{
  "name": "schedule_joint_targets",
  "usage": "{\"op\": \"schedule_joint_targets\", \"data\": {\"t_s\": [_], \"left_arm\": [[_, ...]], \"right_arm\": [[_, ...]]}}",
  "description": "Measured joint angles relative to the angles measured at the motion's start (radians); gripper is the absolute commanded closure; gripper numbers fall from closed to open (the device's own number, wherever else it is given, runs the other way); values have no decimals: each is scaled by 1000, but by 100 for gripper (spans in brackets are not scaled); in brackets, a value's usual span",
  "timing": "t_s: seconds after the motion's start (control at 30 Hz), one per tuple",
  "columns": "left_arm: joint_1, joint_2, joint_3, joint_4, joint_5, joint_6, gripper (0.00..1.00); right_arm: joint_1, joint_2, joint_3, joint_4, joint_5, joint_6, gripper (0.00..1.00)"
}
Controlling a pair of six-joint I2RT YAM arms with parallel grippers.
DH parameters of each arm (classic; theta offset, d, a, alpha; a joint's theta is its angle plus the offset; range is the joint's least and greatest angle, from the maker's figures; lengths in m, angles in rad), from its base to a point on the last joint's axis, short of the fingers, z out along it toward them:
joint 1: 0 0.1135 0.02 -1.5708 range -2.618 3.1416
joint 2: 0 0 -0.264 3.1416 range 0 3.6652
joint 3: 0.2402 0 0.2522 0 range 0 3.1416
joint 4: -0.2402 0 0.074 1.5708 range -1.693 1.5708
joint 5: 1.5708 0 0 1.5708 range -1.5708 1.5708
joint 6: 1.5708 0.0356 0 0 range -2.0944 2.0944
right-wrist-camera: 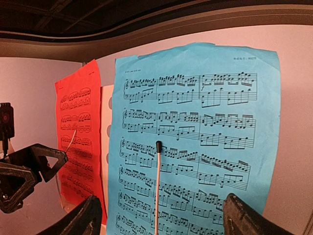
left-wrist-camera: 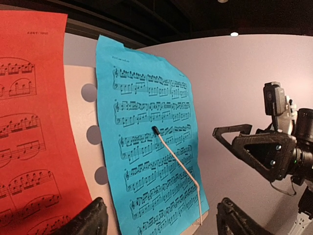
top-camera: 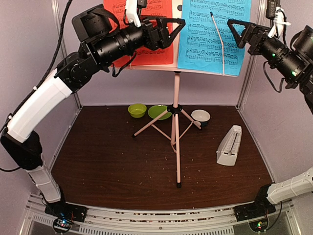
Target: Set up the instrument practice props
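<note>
The pale pink music stand point(top-camera: 175, 122) stands on its tripod legs mid-table. Its perforated desk holds a red page point(top-camera: 157, 56) on the left and a cyan page point(top-camera: 205, 39) on the right. A thin retainer wire point(left-wrist-camera: 178, 164) lies across the cyan page point(left-wrist-camera: 146, 142). My left gripper point(top-camera: 172, 32) hovers open in front of the desk's middle, fingers apart and empty point(left-wrist-camera: 161, 220). My right gripper point(top-camera: 238, 33) is open just off the cyan page's right edge, facing that sheet point(right-wrist-camera: 195, 127). The white pyramid metronome point(top-camera: 230, 146) stands on the table at the right.
Two lime-green dishes point(top-camera: 137, 110) point(top-camera: 159, 112) and a small white bowl point(top-camera: 200, 116) sit behind the tripod legs near the back wall. Pale walls close in the brown table point(top-camera: 107, 161) on both sides.
</note>
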Motion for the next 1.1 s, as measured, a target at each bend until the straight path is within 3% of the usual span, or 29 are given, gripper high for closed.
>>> {"op": "schedule_joint_targets", "data": {"t_s": [0.23, 0.5, 0.73, 1.1], "left_arm": [[-1, -202, -297, 0, -89, -7, 3], [-1, -340, -559, -3, -207, -85, 2], [-1, -376, -644, -87, -262, -187, 2], [-2, -384, -654, -341, -422, -380, 2]], "right_arm": [[0, -164, -85, -97, 29, 61, 5], [0, -403, -286, -304, 156, 209, 5], [0, -478, -359, -509, 245, 344, 2], [-22, -412, -519, -748, 270, 555, 0]]}}
